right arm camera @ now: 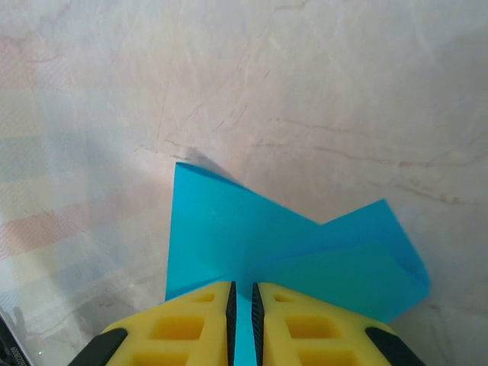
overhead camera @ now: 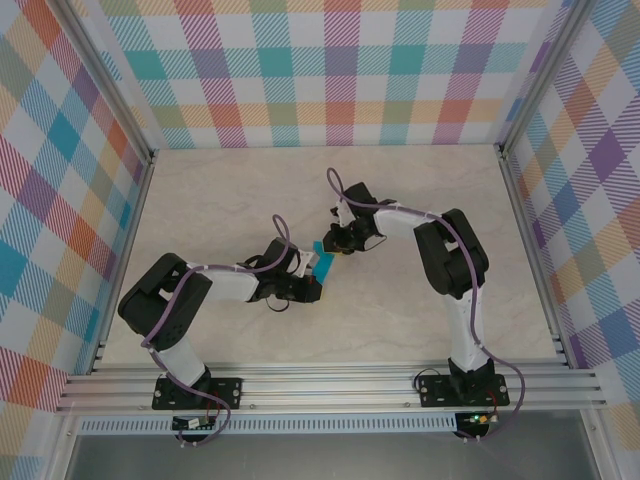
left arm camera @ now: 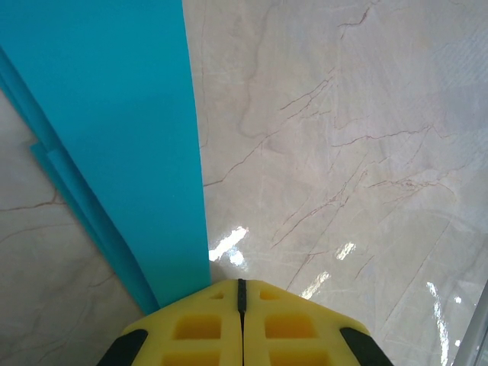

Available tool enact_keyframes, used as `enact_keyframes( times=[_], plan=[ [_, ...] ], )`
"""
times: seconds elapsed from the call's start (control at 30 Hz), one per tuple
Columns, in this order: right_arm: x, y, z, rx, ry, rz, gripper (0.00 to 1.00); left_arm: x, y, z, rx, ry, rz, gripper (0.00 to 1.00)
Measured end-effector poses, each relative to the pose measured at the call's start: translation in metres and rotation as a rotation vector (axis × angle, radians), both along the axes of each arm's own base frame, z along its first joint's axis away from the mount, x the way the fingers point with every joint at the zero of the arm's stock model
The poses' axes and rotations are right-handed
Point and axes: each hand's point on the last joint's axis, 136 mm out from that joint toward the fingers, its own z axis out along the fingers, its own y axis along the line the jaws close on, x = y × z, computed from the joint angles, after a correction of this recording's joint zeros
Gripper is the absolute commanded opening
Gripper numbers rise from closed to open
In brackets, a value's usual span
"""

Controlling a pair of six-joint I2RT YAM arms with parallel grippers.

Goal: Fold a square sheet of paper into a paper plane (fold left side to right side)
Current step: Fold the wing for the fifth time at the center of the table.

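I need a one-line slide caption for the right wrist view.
The right gripper opens at the folded blue paper over the marble table.

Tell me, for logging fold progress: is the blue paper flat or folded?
Folded: the blue paper shows overlapping layers and angled flaps in the right wrist view, stacked edges in the left.

Overhead, the paper plane (overhead camera: 326,265) seems too small to read its folds.
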Motion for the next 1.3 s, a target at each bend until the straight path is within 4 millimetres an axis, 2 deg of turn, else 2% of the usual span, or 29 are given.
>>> enact_keyframes(
  times=[0.33,0.63,0.9,1.13,1.3],
  plan=[
    [0.013,-0.005,0.0,0.01,0.001,-0.003,0.16,0.0,0.0,0.0,-0.002,-0.003,0.0,0.04],
    [0.044,-0.026,0.001,0.011,-0.024,-0.065,0.16,0.0,0.0,0.0,-0.005,-0.007,0.0,0.05],
    [0.045,-0.026,0.001,0.015,-0.009,-0.063,0.17,-0.001,0.001,0.0,-0.005,-0.007,0.0,0.09],
    [0.044,-0.026,0.001,0.012,-0.005,-0.051,0.17,-0.011,0.007,0.006,-0.002,0.008,-0.003,0.28],
    [0.045,-0.025,0.002,0.015,-0.004,-0.05,0.2,-0.023,0.016,0.012,0.021,0.033,-0.001,0.35]
  ],
)
